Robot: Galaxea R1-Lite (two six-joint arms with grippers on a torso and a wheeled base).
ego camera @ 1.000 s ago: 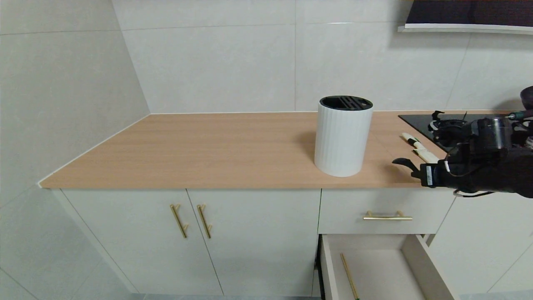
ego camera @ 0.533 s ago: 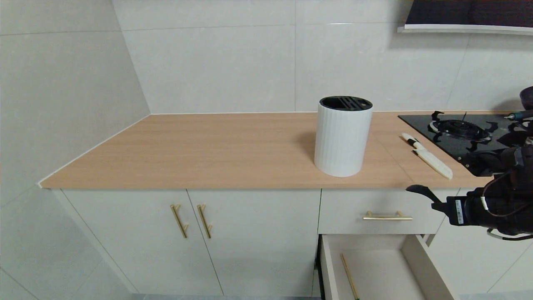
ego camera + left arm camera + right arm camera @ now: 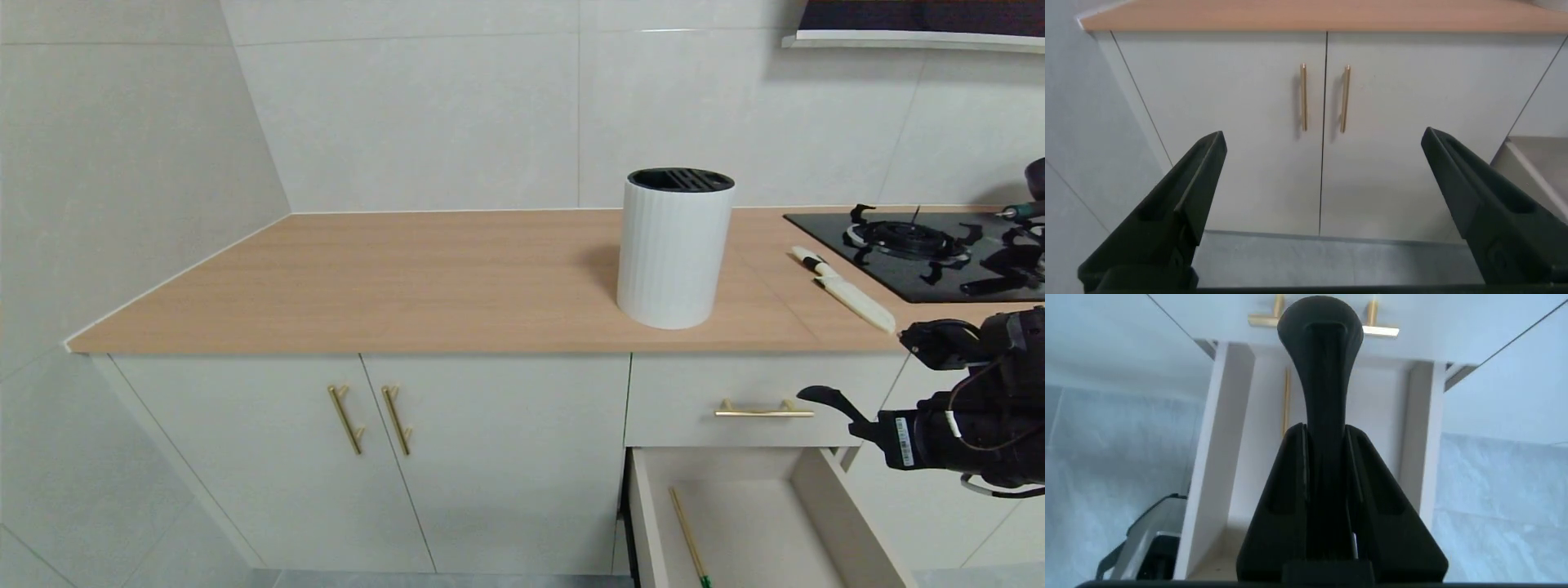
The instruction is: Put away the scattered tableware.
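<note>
**A:** How does the right gripper [image 3: 820,398] stand?

**B:** Clenched on a black object. It hangs below the countertop [image 3: 408,278], in front of the closed drawer and just beside its brass handle [image 3: 763,410], above the open drawer [image 3: 642,523]. The left gripper [image 3: 1323,143] is spread wide and empty, facing the cabinet doors [image 3: 1323,163].

**A:** And the tableware?

**B:** The white knife [image 3: 845,292] lies on the countertop between the slotted knife holder [image 3: 673,253] and the gas hob [image 3: 922,253], with its nearer end close to the front edge. A chopstick [image 3: 688,539] lies in the open drawer.

**A:** What worries you?

**B:** Coming up from below, the arm could catch the edge or knock the knife off. A flat knife also gives closed fingers nothing to hold, and a push could slide it into the hob or the holder.
</note>
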